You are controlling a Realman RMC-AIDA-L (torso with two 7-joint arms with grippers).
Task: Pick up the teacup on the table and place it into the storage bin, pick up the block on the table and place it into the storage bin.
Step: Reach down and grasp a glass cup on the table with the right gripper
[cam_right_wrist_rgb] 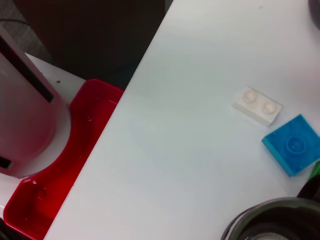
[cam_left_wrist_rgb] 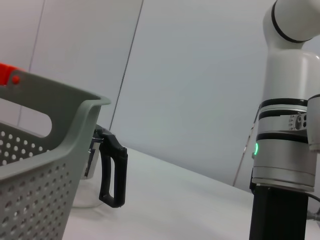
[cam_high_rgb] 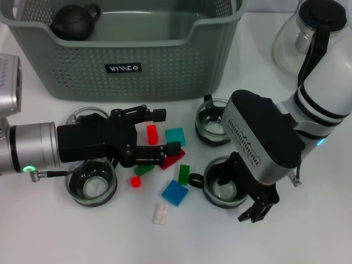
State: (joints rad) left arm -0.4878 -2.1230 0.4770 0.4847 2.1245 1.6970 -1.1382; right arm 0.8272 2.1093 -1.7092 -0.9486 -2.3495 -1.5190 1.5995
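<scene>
Grippers low over cups and blocks before the storage bin point(cam_high_rgb: 137, 60).
Left gripper point(cam_high_rgb: 157, 132) spread open around red block point(cam_high_rgb: 152, 133); right gripper point(cam_high_rgb: 258, 212) seemingly open beside teacup point(cam_high_rgb: 223, 184).

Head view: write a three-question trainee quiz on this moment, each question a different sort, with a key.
1. True or false: the storage bin already holds a dark teapot.
2. The left gripper hovers over which things?
A. the coloured blocks
B. the glass carafe
C. the bin's label
3. Fill in: the right gripper hangs next to a glass ____.

Key
1. True; the teapot sits in the bin's far left corner.
2. A; its jaws are spread around a red block.
3. Teacup; three more teacups stand on the table.
</scene>
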